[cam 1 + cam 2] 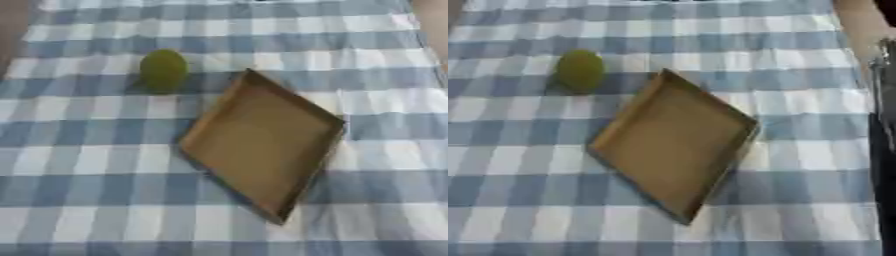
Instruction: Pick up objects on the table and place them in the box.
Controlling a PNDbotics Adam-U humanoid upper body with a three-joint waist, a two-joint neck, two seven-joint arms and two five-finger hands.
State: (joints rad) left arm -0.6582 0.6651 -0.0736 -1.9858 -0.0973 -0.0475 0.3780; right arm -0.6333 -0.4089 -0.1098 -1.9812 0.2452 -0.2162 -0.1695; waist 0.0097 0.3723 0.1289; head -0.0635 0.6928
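So there's one shallow brown box [262, 145] sitting skewed on the counter [87, 190], corners pointing roughly toward and away from the camera, and nothing shows inside it. One round green object [164, 70], probably a fruit, sits on the blue-and-white checked cloth [385, 200] just off the box's far-left edge, near it but not touching. Nothing lies between the two. Plenty of bare cloth all around, especially on the left and along the near side. In the right eye view a dark upright shape [883, 150] runs along the right border; can't make out what it is. Neither hand shows, so I can't tell whether they're released or clenched.
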